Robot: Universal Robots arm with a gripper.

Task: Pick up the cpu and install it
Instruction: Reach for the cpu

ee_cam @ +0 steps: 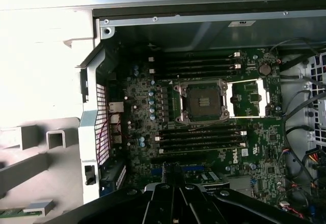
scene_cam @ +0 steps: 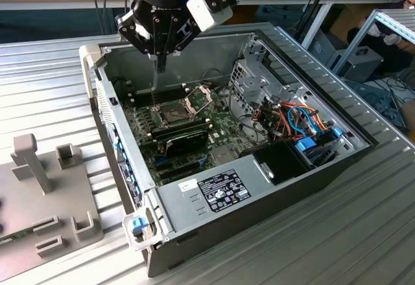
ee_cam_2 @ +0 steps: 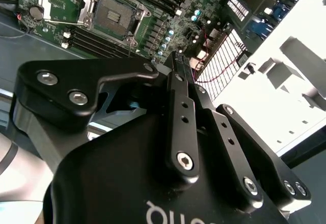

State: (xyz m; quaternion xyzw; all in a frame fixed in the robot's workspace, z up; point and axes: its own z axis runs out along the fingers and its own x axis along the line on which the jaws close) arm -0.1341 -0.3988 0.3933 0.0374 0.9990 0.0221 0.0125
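Cpu: where it lies I cannot tell. The socket (ee_cam: 202,102) meant for it is bare, a dark square with its pin field uncovered, and its shiny frame (ee_cam: 249,99) is swung open and lies flat just beside it on the board (ee_cam: 147,112). Rows of long dark memory slots (ee_cam: 198,137) run along two opposite sides of the socket. The tool (scene_cam: 160,61) hangs above the open case (scene_cam: 259,188), well clear of the board and apart from the socket. Its black fingers (ee_cam_2: 179,107) are drawn together at the tips, and I can make out nothing pinched between them. In the exterior view the tool points straight down over the far part of the board, a little toward that view's left of the socket. A black card (scene_cam: 185,139) stands on the board on the near side of the socket. Toward the exterior view's right, a bundle of orange and blue cables (scene_cam: 298,120) sits among the drive bays. The case lies on its side on a ribbed metal tabletop (scene_cam: 52,91). A grey fixture (scene_cam: 45,201) with upright posts and small pockets stands on the tabletop beside the case, at the exterior view's left.
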